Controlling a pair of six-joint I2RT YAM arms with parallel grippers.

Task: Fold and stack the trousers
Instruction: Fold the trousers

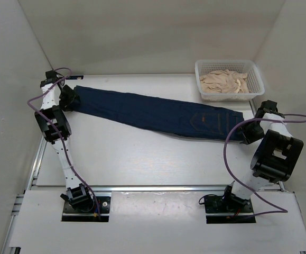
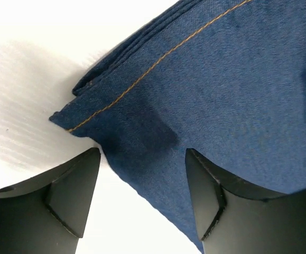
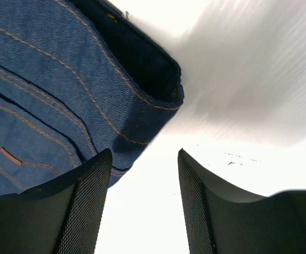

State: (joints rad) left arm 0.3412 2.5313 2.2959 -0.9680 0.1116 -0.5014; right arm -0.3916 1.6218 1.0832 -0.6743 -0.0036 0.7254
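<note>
The dark navy jeans (image 1: 158, 112) lie stretched flat across the table, folded lengthwise, leg hems at the far left and waistband at the right. My left gripper (image 1: 70, 98) sits at the hem end. In the left wrist view the gripper (image 2: 142, 159) is open and the hem corner (image 2: 158, 121) lies partly between its fingers, not pinched. My right gripper (image 1: 250, 132) sits at the waistband end. In the right wrist view it (image 3: 145, 159) is open over bare table, with the waistband (image 3: 116, 90) just beyond its left finger.
A white mesh basket (image 1: 257, 78) holding beige cloth (image 1: 224, 82) stands at the back right, close to the right arm. White walls enclose the table on the left, back and right. A metal rail runs along the table's near edge.
</note>
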